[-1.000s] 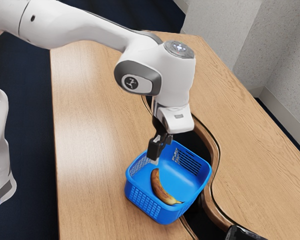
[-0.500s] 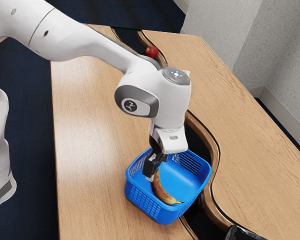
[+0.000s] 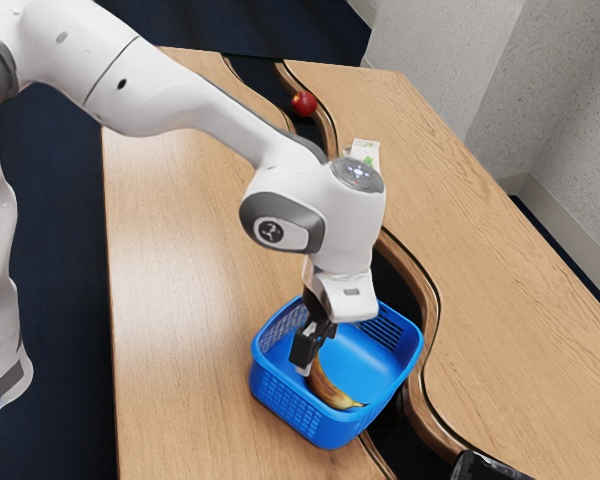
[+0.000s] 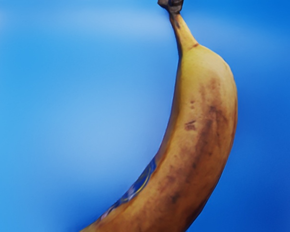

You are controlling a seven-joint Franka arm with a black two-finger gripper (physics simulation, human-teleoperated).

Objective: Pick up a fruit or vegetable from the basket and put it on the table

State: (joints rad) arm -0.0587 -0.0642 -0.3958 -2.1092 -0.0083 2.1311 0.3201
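Exterior view: tool (image 3: pixel 303 368) points down inside the basket's (image 3: pixel 292 402) rim, over one end of the banana (image 3: pixel 335 392) and hiding it; contact can't be made out. Whether the tool stands apart or together, cannot tell. Banana lies in the basket, stem end toward the near wall. Wrist view: stem and inner curve plain, a blue sticker (image 4: pixel 135 188) partly turned out of sight, opposite end cut off.

Basket: tool sits nearer the wall at the exterior view's left; blue floor spreads from the banana toward the exterior view's right. Beyond the opposite wall, a dark channel (image 3: pixel 395 280) with a raised wooden edge; on the other side, worktop (image 3: pixel 180 260) wood runs out to its straight edge.

Farther off, a red round fruit (image 3: pixel 304 103) by the channel, and a white-and-green item (image 3: pixel 366 152) mostly behind the arm (image 3: pixel 200 100). Dark object (image 3: pixel 485 467), cut off at the lower edge, hard to identify.
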